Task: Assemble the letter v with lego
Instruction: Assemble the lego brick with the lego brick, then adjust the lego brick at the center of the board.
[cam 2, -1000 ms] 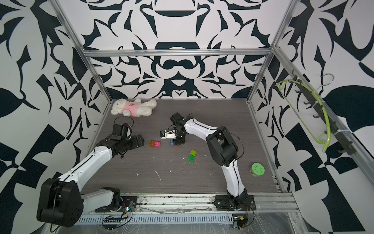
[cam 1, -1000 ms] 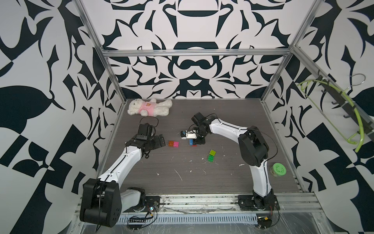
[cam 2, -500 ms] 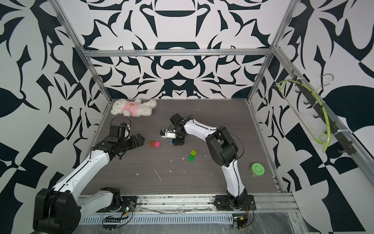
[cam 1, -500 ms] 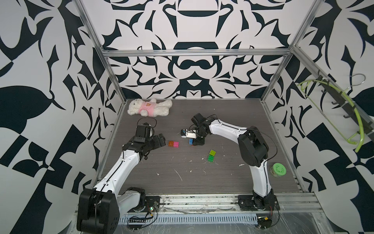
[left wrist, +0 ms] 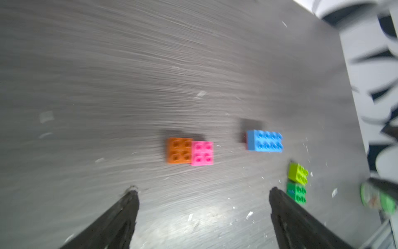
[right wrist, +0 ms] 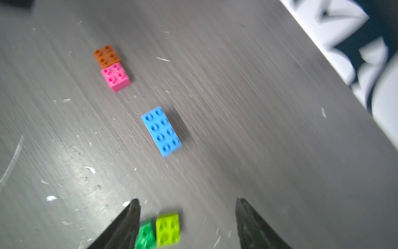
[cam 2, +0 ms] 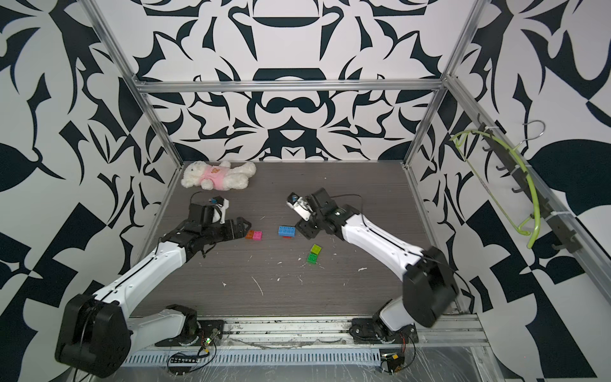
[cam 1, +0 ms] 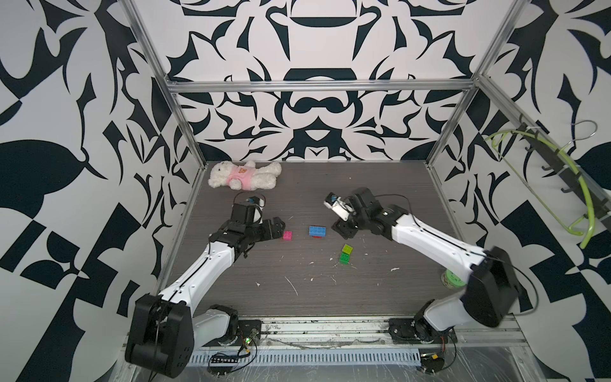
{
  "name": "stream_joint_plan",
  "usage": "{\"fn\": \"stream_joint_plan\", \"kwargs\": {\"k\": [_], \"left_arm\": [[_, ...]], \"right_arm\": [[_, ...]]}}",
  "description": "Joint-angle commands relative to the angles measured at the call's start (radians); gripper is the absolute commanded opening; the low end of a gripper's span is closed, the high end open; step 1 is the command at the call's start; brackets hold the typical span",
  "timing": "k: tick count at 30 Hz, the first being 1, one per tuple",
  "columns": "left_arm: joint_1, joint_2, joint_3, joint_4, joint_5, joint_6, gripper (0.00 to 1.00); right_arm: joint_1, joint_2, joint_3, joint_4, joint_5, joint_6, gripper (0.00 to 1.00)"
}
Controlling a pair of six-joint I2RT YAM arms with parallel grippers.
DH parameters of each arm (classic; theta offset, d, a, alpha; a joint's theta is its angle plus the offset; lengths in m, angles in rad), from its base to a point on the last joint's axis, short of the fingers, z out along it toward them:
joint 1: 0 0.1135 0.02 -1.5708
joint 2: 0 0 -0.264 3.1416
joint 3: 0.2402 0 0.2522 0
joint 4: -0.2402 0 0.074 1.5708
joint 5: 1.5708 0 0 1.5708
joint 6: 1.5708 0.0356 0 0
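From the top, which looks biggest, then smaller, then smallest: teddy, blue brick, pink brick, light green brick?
In a top view:
1. teddy, largest
2. blue brick, next
3. pink brick and light green brick look alike, smallest

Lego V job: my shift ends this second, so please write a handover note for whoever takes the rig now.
Left gripper: open, empty, raised near the orange brick.
Right gripper: open, empty, beside the blue brick.
Bricks: the orange brick and pink brick touch side by side; the blue brick sits on a red brick; lime brick and green brick touch. The three groups lie apart on the table.
Done: bricks paired up.
Left: join the groups into the V.
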Motion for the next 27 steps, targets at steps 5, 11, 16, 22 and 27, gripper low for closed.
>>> {"fn": "stream_joint_plan", "kwargs": {"k": [5,11,16,22,27], "left_arm": [[-0.2,0.156,-0.013,0.313,0.117,0.712,0.99],[-0.162,0.383,0.13,0.216,0.229,1.034,0.99],[-0.133,0.517,0.326,0.056,0.262,1.032,0.98],[-0.11,0.57,0.482,-0.054,0.297,0.608,0.99],[-0.129,0.486,0.364,0.072,0.087,0.053,0.99]], "right_arm": [[-0.045,-0.318,-0.337,0.043,0.009,0.493,0.73],[-0.067,-0.493,-0.437,0.004,-0.022,0.527,0.75],[-0.07,-0.52,-0.46,-0.025,-0.002,0.532,0.75],[-0.073,-0.488,-0.476,-0.011,0.007,0.558,0.74],[-0.073,-0.445,-0.465,0.013,-0.012,0.604,0.72]]}}
